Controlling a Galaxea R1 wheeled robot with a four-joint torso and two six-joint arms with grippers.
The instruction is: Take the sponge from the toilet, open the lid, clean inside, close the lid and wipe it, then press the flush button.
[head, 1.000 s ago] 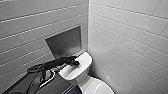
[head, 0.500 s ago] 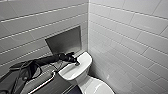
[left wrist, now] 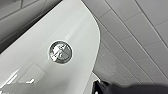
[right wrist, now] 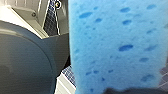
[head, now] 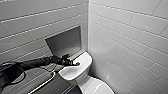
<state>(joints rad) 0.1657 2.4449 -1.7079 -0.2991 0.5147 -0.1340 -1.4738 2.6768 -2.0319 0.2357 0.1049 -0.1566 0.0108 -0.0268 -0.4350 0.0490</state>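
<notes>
Right jaws pinch bright blue foam sponge (right wrist: 117,45) | likely soft, light; hold mid-body | left gripper (head: 74,64) above white ceramic toilet (head: 83,62) tank, jaws: cannot tell

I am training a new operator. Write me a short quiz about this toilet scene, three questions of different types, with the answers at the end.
1. True or false: the left gripper is above the white tank cover.
2. Where is the round metal flush button? A: on the tiled wall. B: on the tank cover. C: on the floor.
3. Fill the gap: the sponge close to the right wrist camera is ___ in colour.
Key: 1 true; 2 B; 3 blue.
</notes>
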